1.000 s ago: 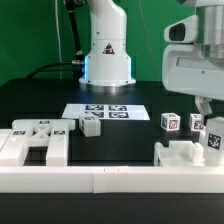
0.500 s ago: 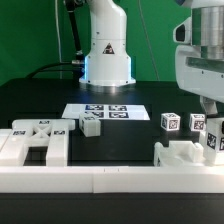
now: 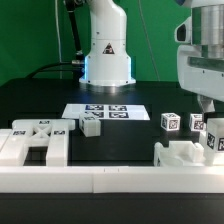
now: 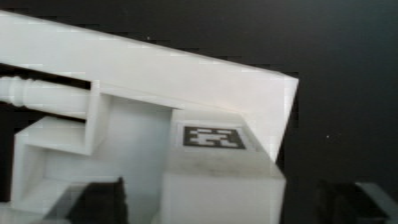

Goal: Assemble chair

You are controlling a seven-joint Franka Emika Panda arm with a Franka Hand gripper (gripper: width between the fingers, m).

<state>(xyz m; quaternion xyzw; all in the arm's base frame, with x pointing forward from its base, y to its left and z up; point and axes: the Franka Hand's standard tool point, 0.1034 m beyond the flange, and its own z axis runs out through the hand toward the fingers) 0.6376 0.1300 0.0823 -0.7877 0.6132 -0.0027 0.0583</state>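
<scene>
My gripper (image 3: 207, 108) hangs low over the black table (image 3: 40, 100), pointing straight down. Its two dark fingers (image 4: 102, 198) stand apart and hold nothing. In the wrist view a white chair part (image 4: 178, 110) lies directly beneath my hand and fills the gap between the fingers. It has a flat slanted face and a black-and-white square tag facing up at me. I cannot tell whether either finger touches it.

In the exterior view a tagged block (image 3: 214, 140) stands right under my fingertips, and a notched white piece (image 3: 183, 155) sits just beside it, between my hand and the long border wall (image 3: 110, 180). Two small tagged cubes (image 3: 170, 122) rest near my hand on the side of the arm's base (image 3: 107, 55). The marker board (image 3: 105, 112) lies farther off, in front of that base. A small white block (image 3: 90, 125) sits next to the marker board. The large flat chair piece (image 3: 35, 142), tags up, lies well apart from my hand against the border wall.
</scene>
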